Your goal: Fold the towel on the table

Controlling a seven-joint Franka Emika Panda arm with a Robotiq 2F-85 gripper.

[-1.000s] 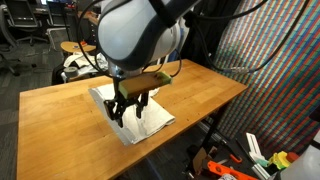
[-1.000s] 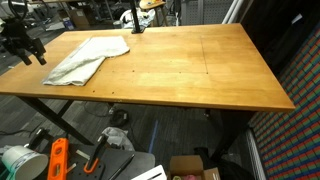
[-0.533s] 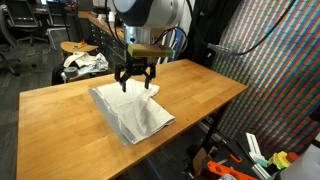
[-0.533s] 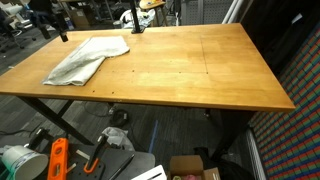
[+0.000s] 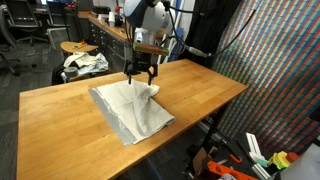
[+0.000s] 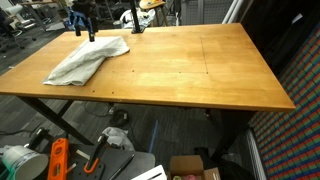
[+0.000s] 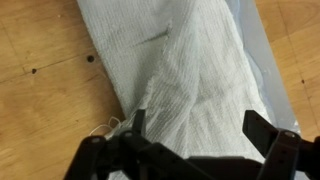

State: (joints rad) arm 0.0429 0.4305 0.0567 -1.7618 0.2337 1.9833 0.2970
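Observation:
The towel (image 5: 132, 112), a white-grey cloth, lies rumpled and partly doubled over on the wooden table (image 5: 200, 95). In both exterior views it sits toward one end of the table (image 6: 190, 70), and it looks bunched lengthwise where the towel (image 6: 88, 60) meets the far edge. My gripper (image 5: 140, 82) hangs just above the towel's far end, open and holding nothing. The other angle shows the gripper (image 6: 84, 33) over the same end. In the wrist view the towel (image 7: 190, 70) fills the middle, and the gripper (image 7: 200, 130) straddles a raised fold with its fingers (image 7: 264, 130) wide apart.
A round stool with a white-and-dark fabric bundle (image 5: 82, 62) stands just beyond the table's far side. A colourful patterned screen (image 5: 275, 60) rises at one side. Tools and a box (image 6: 190, 168) lie in front of the table.
The gripper has opened fully, lifted off the towel and travelled toward its far end. The towel stays where it was left on the table.

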